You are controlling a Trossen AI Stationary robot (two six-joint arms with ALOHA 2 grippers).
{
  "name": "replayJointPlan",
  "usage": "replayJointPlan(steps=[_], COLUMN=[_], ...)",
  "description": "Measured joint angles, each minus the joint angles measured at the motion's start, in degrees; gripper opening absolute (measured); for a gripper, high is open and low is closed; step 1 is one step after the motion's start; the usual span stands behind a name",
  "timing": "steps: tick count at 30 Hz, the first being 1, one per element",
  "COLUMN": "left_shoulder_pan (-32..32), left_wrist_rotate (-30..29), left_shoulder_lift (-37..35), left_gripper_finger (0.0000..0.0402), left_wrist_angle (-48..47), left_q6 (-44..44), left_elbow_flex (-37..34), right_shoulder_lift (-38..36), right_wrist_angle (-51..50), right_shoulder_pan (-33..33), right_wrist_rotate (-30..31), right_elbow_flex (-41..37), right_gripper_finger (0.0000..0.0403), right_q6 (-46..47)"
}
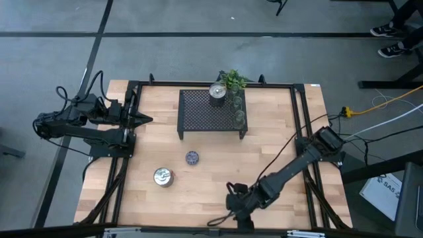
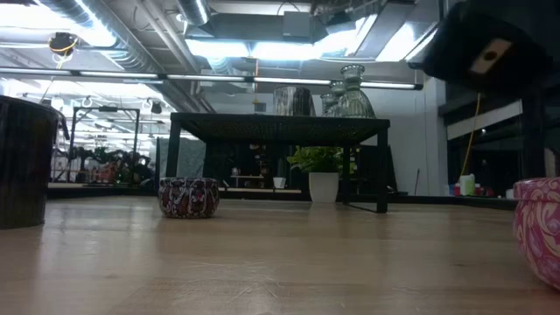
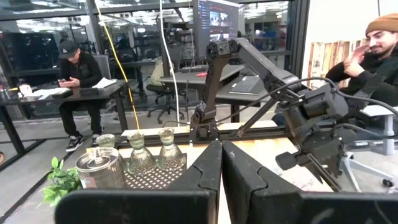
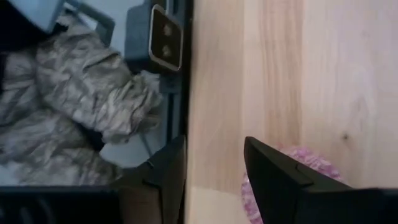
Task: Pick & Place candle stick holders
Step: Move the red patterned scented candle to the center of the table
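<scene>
A pink glittery holder (image 4: 314, 163) (image 2: 539, 234) stands on the table near its front edge. My right gripper (image 4: 214, 149) (image 1: 238, 203) is open above it, and one finger covers part of it. A patterned purple holder (image 1: 192, 157) (image 2: 188, 197) and a silver holder (image 1: 163, 176) stand on the bare table left of centre. Another silver holder (image 1: 217, 92) (image 3: 99, 167) and several olive-green glassy cups (image 1: 238, 111) (image 3: 154, 154) stand on the black mesh rack (image 1: 211, 112). My left gripper (image 1: 144, 119) (image 3: 221, 180) is shut and empty at the table's left side.
A small green plant (image 1: 232, 79) stands behind the rack's far edge. Black frame rails (image 1: 301, 112) run along the table's sides. A seated person's legs in camouflage trousers are beyond the table's front edge. People sit at desks in the room behind (image 3: 78, 68).
</scene>
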Motion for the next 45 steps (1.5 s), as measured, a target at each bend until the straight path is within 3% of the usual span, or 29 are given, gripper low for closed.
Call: replayJointPlan(steps=[11,20,26,35,40,45], left_shoulder_pan=[0.0,0.0,0.0,0.0,0.0,0.0], left_wrist_rotate=[0.0,0.0,0.0,0.0,0.0,0.0], left_shoulder_lift=[0.0,0.0,0.0,0.0,0.0,0.0], left_gripper_finger=[0.0006,0.0006,0.0006,0.0006,0.0006,0.0006], left_wrist_angle=[0.0,0.0,0.0,0.0,0.0,0.0], left_q6=[0.0,0.0,0.0,0.0,0.0,0.0], left_elbow_flex=[0.0,0.0,0.0,0.0,0.0,0.0], right_shoulder_lift=[0.0,0.0,-0.1,-1.5,-1.9,-1.9], right_wrist_angle=[-0.3,-0.2,9.6,15.5,13.2,7.2], right_shoulder_pan=[1.8,1.8,2.1,2.1,2.1,2.2], right_wrist_rotate=[5.3,5.6,2.9,6.3,6.6,10.8], right_elbow_flex=[0.0,-2.2,-6.5,-7.7,-7.7,-7.7], right_gripper_finger=[0.0186,0.0295,0.0364,0.0373,0.0373,0.0373], right_q6=[1.1,1.1,-3.4,-21.0,-21.5,-21.5])
